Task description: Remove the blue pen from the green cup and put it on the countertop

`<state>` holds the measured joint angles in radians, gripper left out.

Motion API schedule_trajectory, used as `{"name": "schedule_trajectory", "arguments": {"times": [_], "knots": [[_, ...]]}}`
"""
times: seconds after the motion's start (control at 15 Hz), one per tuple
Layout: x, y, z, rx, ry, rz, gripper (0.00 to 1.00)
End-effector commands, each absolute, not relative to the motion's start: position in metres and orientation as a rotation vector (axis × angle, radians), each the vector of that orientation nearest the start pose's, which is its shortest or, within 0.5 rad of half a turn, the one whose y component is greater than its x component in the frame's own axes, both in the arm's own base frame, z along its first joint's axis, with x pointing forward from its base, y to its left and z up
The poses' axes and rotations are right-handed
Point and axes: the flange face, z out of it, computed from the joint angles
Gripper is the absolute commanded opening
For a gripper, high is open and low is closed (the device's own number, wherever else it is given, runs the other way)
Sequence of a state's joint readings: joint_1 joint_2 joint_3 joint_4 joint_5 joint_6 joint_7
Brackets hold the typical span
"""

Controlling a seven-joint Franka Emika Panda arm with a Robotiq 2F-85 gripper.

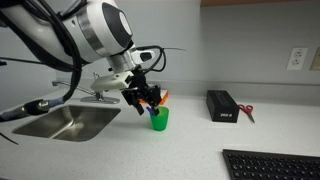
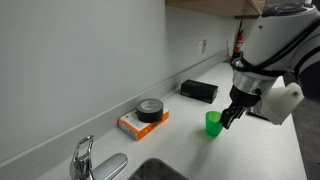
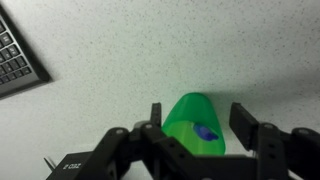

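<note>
While the end effector (image 3: 200, 120) hung just above the green cup (image 3: 185, 120), its black, blocky fingers (image 3: 243, 120) stood spread to either side of the cup's glossy, tapered plastic wall, gripping nothing. The blue pen (image 3: 207, 132) sat inside the cup, with only a small rounded blue end showing at the mouth in the wrist view. The cup stood upright on the pale, finely speckled table (image 3: 100, 40), near the brushed steel sink (image 1: 65, 122). A flat black keyboard (image 3: 15, 55) lay well apart.

The arm (image 1: 95, 30) angles downward, its pincer (image 3: 200, 118) pointing down, jaws parted.
</note>
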<state>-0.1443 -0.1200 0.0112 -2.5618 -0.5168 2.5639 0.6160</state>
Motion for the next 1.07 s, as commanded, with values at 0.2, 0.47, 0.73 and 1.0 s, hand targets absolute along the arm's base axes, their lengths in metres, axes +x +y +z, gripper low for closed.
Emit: {"name": "schedule_trajectory", "arguments": {"times": [0.2,0.47,0.73,1.0], "knots": [[0.457,-0.058,0.327,-3.349,0.654,-0.449,0.19],[0.456,-0.061,0.339,-3.334,0.691,-0.482,0.00],[0.441,-0.055,0.372,-3.279,0.659,-0.606,0.04],[0.414,-0.035,0.413,-3.169,0.528,-0.869,0.04]]}}
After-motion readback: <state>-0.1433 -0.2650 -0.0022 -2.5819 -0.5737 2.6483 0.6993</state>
